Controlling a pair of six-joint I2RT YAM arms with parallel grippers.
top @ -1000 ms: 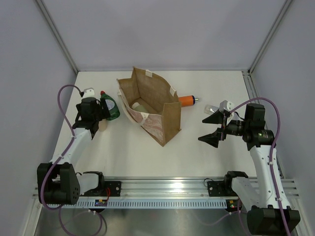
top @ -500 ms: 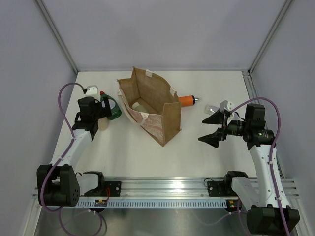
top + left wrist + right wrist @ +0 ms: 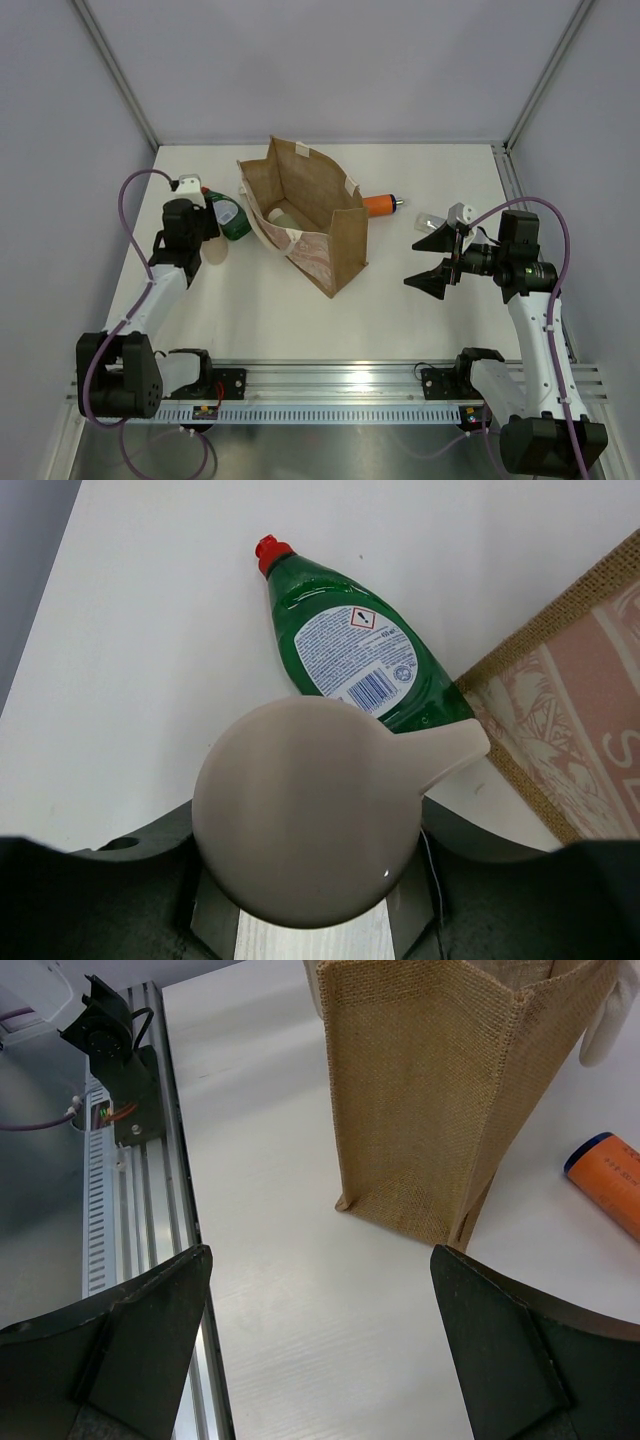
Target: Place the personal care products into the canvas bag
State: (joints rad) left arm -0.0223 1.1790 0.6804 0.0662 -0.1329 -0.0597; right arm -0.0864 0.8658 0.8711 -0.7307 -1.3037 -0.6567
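Holding a pale beige bottle [image 3: 290, 780], the left gripper [image 3: 310, 840] has its jaws drawn narrow round it, left of frame. Green red-capped bottle [image 3: 350, 660]: lying just beyond, base beside the canvas bag [image 3: 335, 245], centre. Second pale bottle [image 3: 285, 215]: inside bag. Orange bottle [image 3: 380, 204]: behind bag's right corner. Right gripper [image 3: 432, 262]: jaws wide, empty, far right.

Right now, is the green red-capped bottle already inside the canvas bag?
No, the green red-capped bottle lies flat on the table outside the canvas bag, next to its patterned side.
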